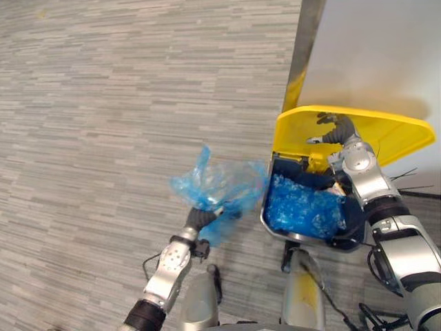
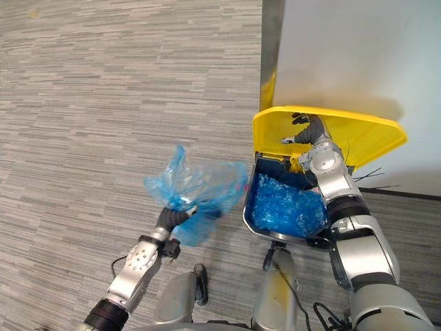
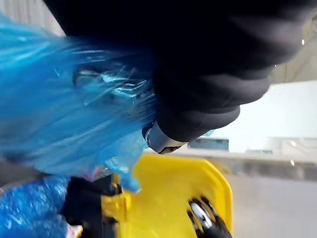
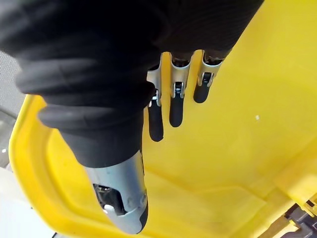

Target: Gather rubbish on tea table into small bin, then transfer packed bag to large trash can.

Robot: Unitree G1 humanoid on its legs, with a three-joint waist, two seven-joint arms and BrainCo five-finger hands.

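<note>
A packed blue plastic bag (image 1: pixel 217 186) hangs in the air just left of the large trash can (image 1: pixel 275 224). My left hand (image 1: pixel 200 219) is shut on the bag's gathered neck from below; up close, the blue film (image 3: pixel 59 114) bunches against the hand. The can's yellow lid (image 1: pixel 386 134) stands raised. My right hand (image 1: pixel 337 129) rests against the lid's underside with straight fingers (image 4: pixel 176 106), holding it up. Inside the can lies a crumpled blue liner (image 1: pixel 303 207).
The can stands against a white wall (image 1: pixel 372 48) with a metal corner strip (image 1: pixel 303 48). Grey wood-pattern floor (image 1: pixel 103 103) spreads out to the left and behind the bag.
</note>
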